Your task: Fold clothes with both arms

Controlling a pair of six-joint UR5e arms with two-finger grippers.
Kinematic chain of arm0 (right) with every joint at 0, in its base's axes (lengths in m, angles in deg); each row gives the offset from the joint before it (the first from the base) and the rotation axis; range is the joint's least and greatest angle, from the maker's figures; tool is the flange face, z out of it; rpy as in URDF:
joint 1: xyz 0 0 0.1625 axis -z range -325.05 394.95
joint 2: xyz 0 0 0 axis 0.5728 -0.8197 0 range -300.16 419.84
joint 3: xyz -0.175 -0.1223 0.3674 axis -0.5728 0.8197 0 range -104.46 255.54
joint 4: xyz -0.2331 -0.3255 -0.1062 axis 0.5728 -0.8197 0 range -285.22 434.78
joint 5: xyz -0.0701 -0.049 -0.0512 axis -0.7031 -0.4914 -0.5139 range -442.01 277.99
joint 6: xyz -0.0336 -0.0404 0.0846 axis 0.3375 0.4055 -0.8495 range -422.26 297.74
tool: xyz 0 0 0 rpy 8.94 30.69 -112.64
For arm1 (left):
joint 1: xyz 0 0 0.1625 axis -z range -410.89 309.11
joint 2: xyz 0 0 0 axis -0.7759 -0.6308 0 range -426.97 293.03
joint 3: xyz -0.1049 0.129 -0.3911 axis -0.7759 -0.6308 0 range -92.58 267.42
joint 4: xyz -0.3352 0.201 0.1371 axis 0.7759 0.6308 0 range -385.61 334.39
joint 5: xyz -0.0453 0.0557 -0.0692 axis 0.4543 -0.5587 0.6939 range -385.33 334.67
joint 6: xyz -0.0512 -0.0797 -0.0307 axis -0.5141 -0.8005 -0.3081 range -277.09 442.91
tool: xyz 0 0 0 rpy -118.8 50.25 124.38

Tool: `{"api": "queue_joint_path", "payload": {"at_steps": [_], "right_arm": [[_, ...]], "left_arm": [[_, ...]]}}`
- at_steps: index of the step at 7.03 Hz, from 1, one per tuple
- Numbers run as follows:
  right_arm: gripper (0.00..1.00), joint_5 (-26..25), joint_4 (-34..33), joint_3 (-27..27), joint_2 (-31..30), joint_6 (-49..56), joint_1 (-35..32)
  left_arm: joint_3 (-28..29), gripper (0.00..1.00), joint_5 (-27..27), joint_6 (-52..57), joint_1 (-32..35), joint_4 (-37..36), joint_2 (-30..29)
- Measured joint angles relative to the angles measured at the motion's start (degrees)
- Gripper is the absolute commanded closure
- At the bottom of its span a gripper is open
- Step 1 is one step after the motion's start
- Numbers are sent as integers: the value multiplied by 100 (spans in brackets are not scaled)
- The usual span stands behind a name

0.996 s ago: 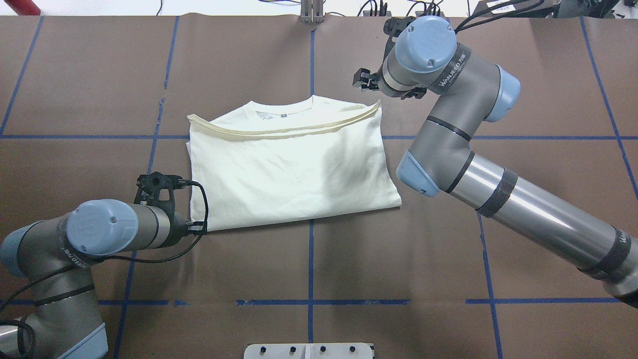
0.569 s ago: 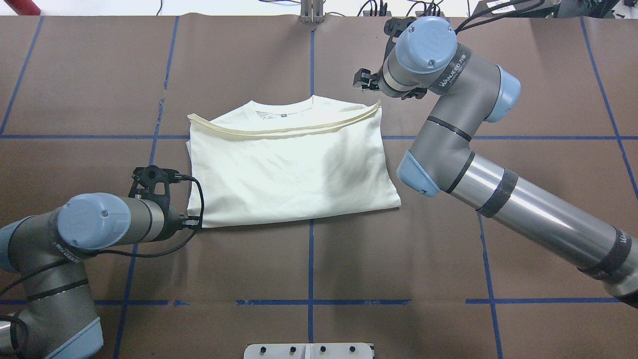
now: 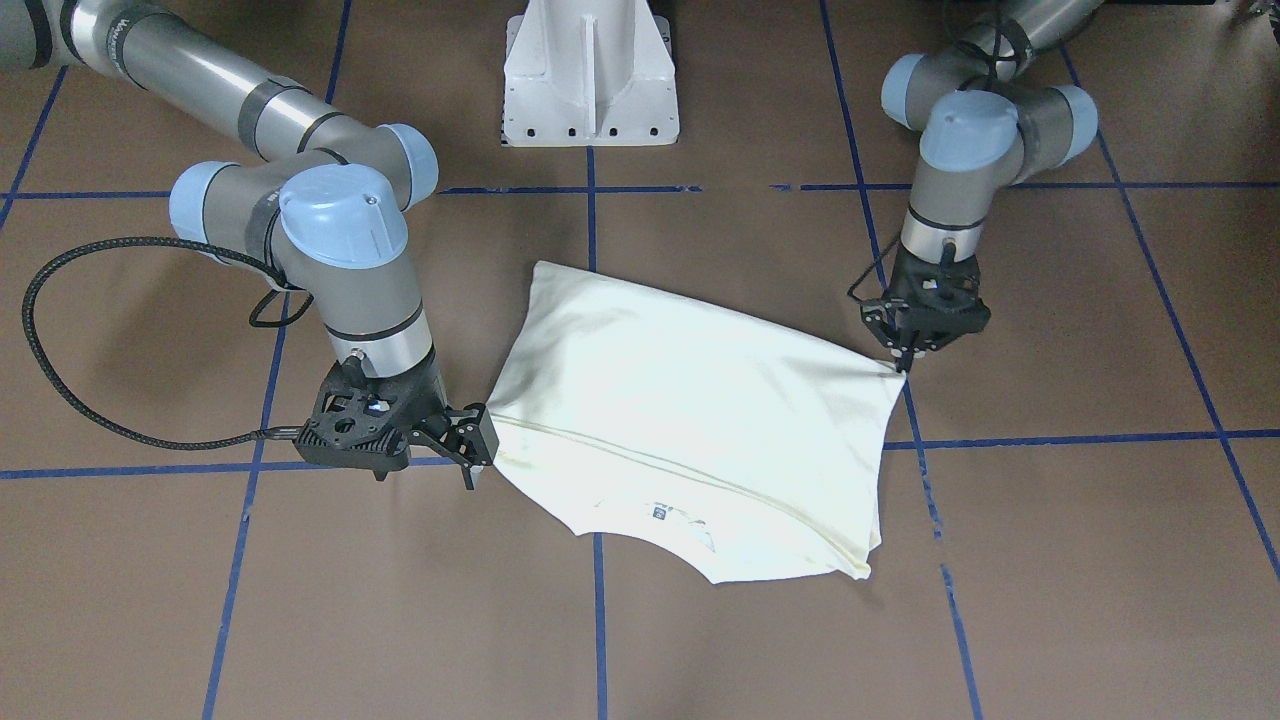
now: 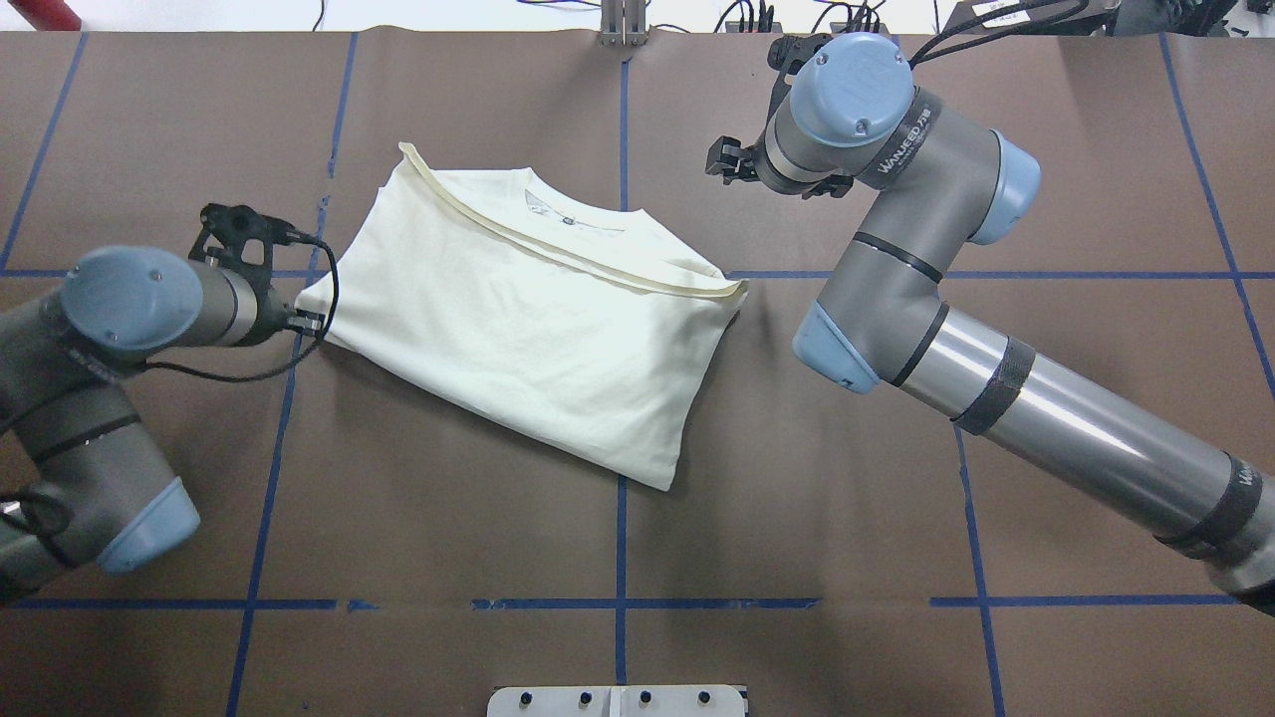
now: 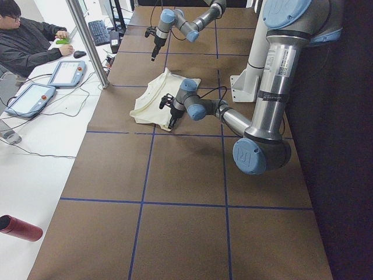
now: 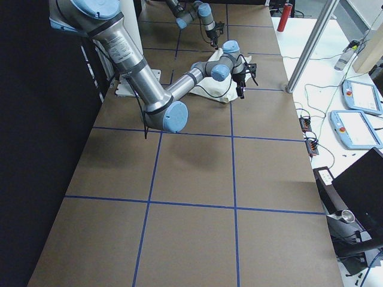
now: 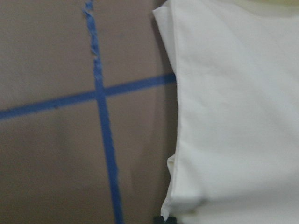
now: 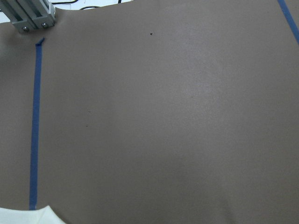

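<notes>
T-shirt (image 3: 680, 420) folded, plain side up, centre of the front-facing frame on the brown table (image 3: 700, 640)! Left gripper (image 3: 905, 362), right of centre, is clenched on its corner. Right gripper (image 3: 475, 450), by its left corner, has jaws spread, holding nothing. Overhead: T-shirt lies skewed, centre-left. Left wrist: cloth fills the right half, beside 2 crossing blue tape lines (image 7: 100, 95).

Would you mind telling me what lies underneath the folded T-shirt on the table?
Brown table covering with blue tape lines that run under the T-shirt. Its lower folded layers, and anything between them, are covered.
</notes>
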Motion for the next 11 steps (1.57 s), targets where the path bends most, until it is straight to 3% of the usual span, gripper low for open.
{"api": "queue_joint_path", "payload": {"at_steps": [3, 6, 7, 8, 10, 11], "right_arm": [[0, -4, -4, -31, 7, -25, 5], [0, -8, -7, -100, -3, -52, 5], [0, -11, -7, -154, -11, -65, 9], [0, -18, -8, -188, -14, -70, 17], [0, -31, -2, -199, 39, -139, 96], [4, -41, -4, -183, 113, -323, 226]], "left_arm": [[2036, 100, -20, 549, 803, 508, -1453], [4110, 100, -53, 637, 1026, 1504, -2886], [4478, 54, -95, 651, 1049, 1753, -3066], [4622, 1, -138, 678, 1107, 1873, -3127], [4535, 0, -66, 855, 1252, 2213, -2977], [4274, 0, 241, 929, 1355, 2382, -2758]]}}
